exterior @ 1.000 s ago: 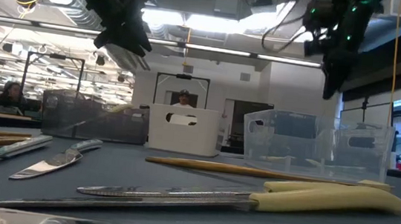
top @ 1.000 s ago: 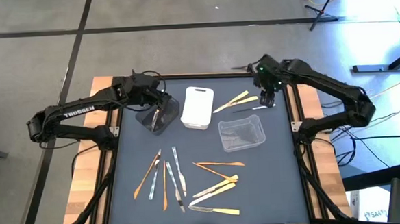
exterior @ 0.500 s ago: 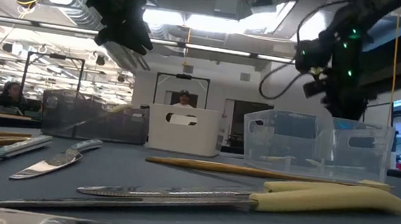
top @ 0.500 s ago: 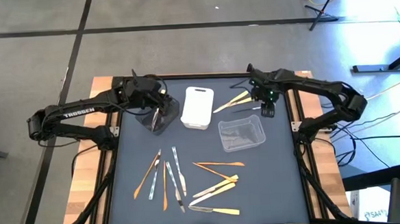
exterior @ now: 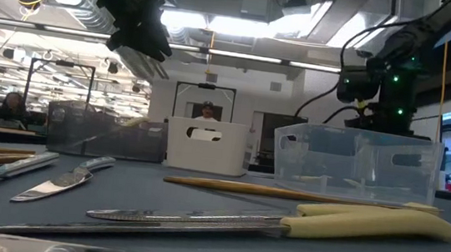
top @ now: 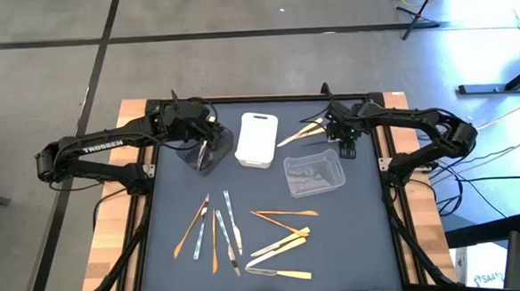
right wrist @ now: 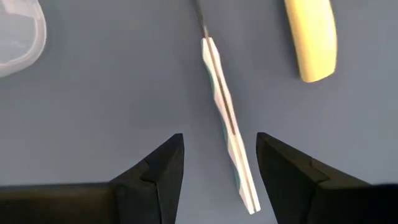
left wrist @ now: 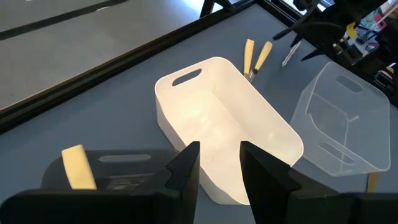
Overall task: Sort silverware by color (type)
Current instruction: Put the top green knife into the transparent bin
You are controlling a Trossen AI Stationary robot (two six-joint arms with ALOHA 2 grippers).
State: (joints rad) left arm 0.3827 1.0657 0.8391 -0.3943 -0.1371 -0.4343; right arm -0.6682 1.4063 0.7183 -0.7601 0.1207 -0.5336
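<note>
Fingers of the right gripper [right wrist: 217, 168] stand spread, straddling a silver-grey utensil [right wrist: 227, 124] lying on the mat just below them. Left gripper [left wrist: 219, 168], parted and empty, hangs above the black tray [top: 202, 155]; its arm reads "TROSSEN" [top: 102, 145].

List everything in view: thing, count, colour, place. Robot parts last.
Black tray: one, far left of the mat, a pale yellow handle inside it.
White tray: one, far centre, looks empty.
Clear tray: one, right of centre.
Far utensils: a few, pale yellow plus one silver-grey, between white tray and right arm.
Near utensils: about ten, pale yellow, orange-brown and silver-grey, scattered along the mat's near half.
Mat: one, dark grey, on the table.
Left end effector: open, over the black tray.
Right end effector: open, low over the silver-grey utensil.
</note>
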